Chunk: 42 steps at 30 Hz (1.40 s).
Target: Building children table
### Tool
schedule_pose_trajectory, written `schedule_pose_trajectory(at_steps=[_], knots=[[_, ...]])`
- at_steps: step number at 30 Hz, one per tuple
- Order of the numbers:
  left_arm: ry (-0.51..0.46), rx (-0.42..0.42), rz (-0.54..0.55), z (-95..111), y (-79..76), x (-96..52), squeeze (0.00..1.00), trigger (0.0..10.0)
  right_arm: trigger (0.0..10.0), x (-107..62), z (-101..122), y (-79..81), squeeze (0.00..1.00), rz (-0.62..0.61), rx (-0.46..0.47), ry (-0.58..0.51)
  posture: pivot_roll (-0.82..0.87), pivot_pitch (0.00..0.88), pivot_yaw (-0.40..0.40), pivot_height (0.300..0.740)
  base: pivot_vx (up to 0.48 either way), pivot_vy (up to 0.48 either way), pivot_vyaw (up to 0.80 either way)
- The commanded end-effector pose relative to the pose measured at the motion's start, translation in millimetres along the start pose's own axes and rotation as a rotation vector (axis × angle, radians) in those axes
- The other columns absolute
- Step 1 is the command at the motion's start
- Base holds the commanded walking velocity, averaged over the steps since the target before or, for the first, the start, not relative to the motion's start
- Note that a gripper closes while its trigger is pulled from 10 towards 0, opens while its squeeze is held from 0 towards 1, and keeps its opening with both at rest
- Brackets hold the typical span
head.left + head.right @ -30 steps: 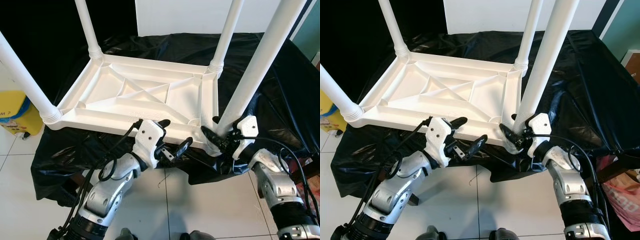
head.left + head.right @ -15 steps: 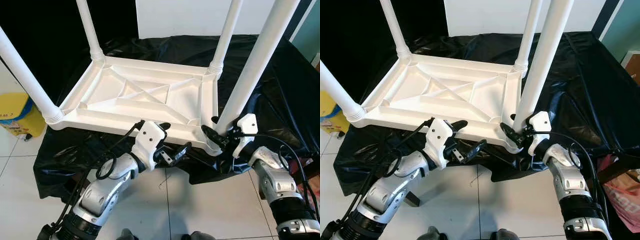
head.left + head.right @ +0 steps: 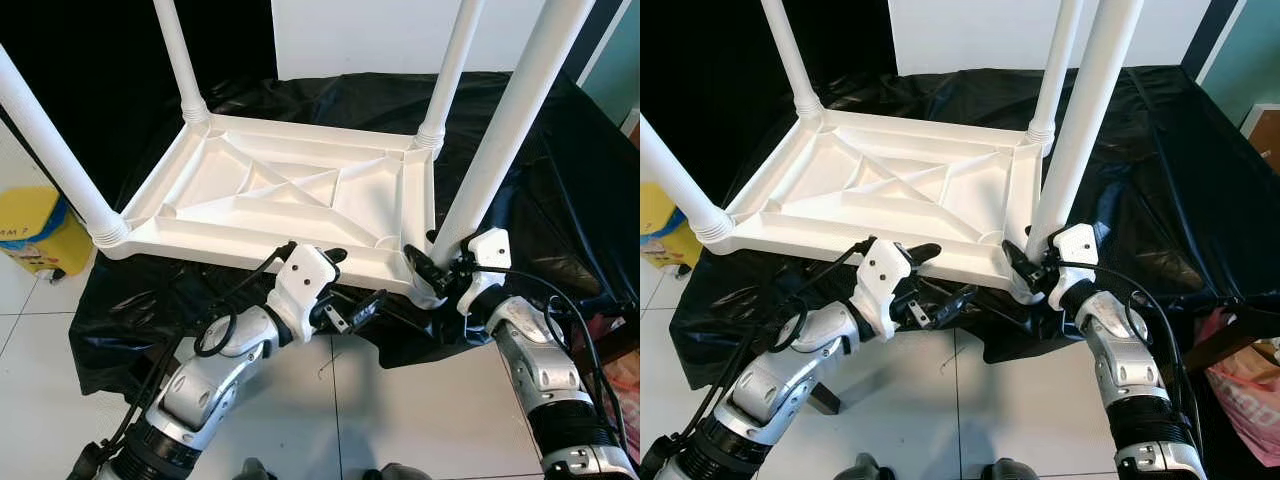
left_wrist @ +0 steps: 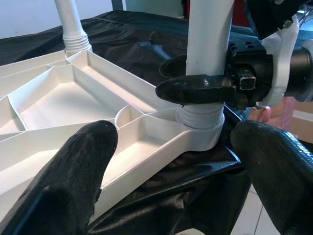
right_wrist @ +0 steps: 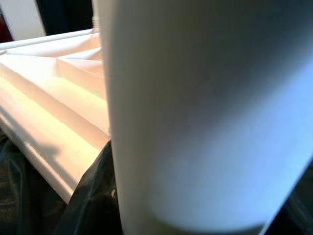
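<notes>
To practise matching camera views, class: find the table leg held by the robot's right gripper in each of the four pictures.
Left eye view: the leg rises from the tabletop's near right corner, right gripper at its base.
Right eye view: the leg, right of centre, same corner.
Left wrist view: upper middle, a black finger across it.
Right wrist view: the wide white column close up.
Shared landmark: the ribbed tabletop underside.

Looks like a home room set up for recording: white tiled floor (image 3: 400, 400), black plastic sheet (image 3: 520, 190) draped over a low platform, black backdrop (image 3: 90, 60) behind the sheet, white wall panel (image 3: 360, 30) beside the backdrop, yellow container (image 3: 35, 225) left of the sheet
</notes>
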<state>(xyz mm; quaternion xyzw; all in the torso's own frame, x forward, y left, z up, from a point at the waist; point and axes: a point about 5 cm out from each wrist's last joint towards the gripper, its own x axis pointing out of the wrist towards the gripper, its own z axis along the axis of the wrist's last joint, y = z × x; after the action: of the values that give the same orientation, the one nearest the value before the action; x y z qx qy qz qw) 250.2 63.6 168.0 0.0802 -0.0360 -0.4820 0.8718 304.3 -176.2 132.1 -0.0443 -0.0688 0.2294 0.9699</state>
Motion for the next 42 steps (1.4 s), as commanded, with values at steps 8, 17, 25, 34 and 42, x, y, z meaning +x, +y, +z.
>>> schedule_pose_trajectory(at_steps=[8, 17, 25, 34, 42], knots=[[0.013, 0.015, -0.092, -3, -4.6, 0.0, 0.00, 10.0, 10.0, -9.5, -21, 19.9, 0.00, -0.165, 0.025, 0.106, 0.01, 0.101, -0.025, 0.740, 0.000, 0.000, 0.00], [-0.008, 0.015, -0.038, -1, 4.1, 2.5, 0.00, 10.0, 10.0, -9.8, -24, 27.7, 0.00, -0.371, 0.044, 0.136, -0.02, 0.106, -0.024, 0.740, 0.000, 0.000, 0.00], [-0.010, 0.009, -0.038, -3, 5.8, 4.3, 0.00, 10.0, 10.0, -9.8, -26, 37.6, 0.00, -0.554, 0.060, 0.142, -0.02, 0.095, -0.007, 0.740, 0.000, 0.000, 0.00], [-0.014, 0.033, 0.020, 3, 20.9, 2.4, 0.00, 10.0, 10.0, -3.7, -18, 52.9, 0.00, -0.569, 0.124, 0.093, -0.01, 0.084, 0.018, 0.740, 0.000, 0.000, 0.00], [-0.016, 0.066, 0.035, 4, 22.7, 7.7, 0.00, 10.0, 10.0, 0.1, -11, 51.5, 1.00, -0.593, 0.101, 0.070, -0.01, 0.077, 0.025, 0.740, 0.000, 0.000, 0.00]])
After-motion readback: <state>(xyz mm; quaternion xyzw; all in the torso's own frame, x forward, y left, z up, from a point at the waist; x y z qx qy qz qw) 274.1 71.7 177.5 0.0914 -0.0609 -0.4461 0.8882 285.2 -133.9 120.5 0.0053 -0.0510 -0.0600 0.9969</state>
